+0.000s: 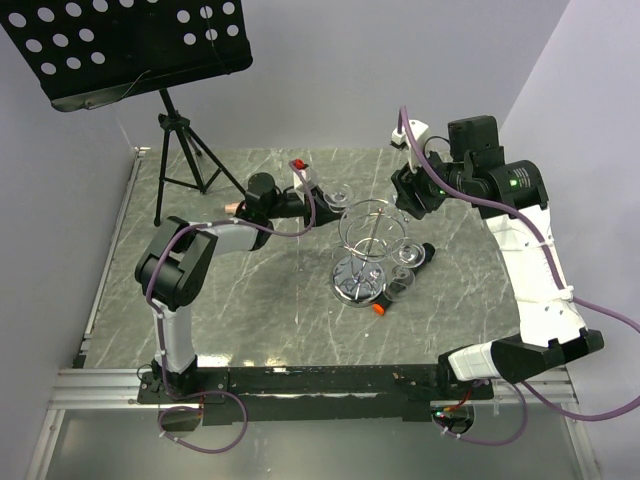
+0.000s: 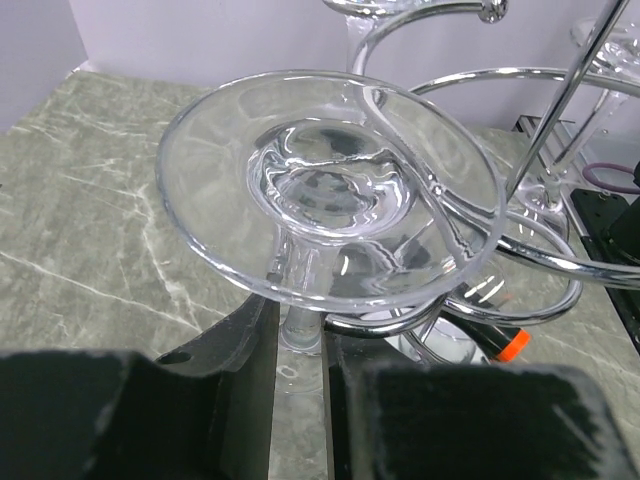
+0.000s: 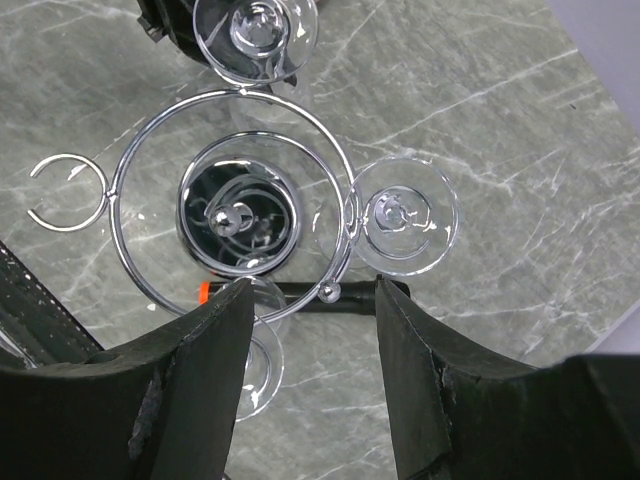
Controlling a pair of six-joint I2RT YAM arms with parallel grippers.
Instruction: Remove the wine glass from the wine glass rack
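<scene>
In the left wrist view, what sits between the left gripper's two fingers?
The stem of the wine glass, whose bowl rests on a wine glass rack arm just above; the left wrist view shows it.

Music stand (image 1: 150, 78) — black, tripod legs, perforated desk tilted; stands at the far left corner of the table. Table (image 1: 250, 310) — grey-green marbled top with pale veins. Marker (image 1: 422, 252): black barrel, orange near end, lying flat right of centre.
</scene>
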